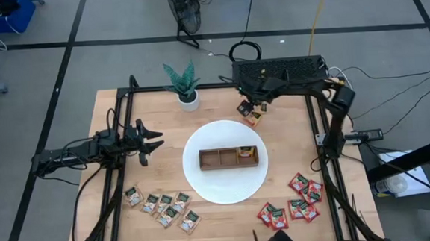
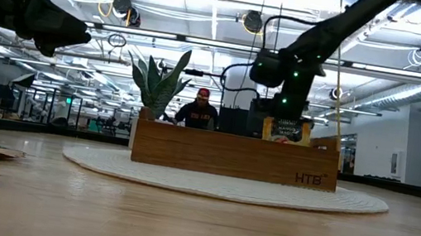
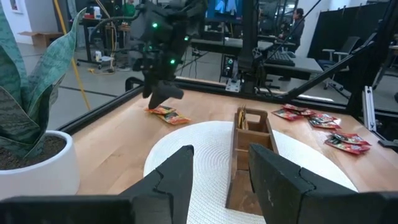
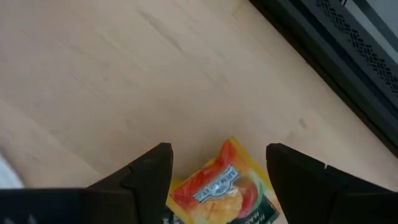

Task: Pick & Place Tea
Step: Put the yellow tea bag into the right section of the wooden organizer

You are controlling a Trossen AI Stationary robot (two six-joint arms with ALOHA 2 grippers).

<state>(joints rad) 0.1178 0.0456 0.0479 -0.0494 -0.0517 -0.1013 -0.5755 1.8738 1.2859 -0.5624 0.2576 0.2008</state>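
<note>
The right gripper (image 4: 217,180) hangs with jaws wide apart over an orange-yellow tea sachet (image 4: 221,186) lying beyond the wooden tray (image 1: 228,158). It looks like a pickup: descend, then close. The left gripper (image 1: 153,140) waits left of the tray, fingers parted and empty. The wooden table (image 1: 291,138) stands in an open workshop.

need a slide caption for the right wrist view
Right gripper open above an orange-yellow tea sachet lying on the wooden table.

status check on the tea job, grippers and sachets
Right gripper open above orange-yellow sachet, far table edge. Left gripper open, empty, hovering beside tray. Nothing in the way.
</note>
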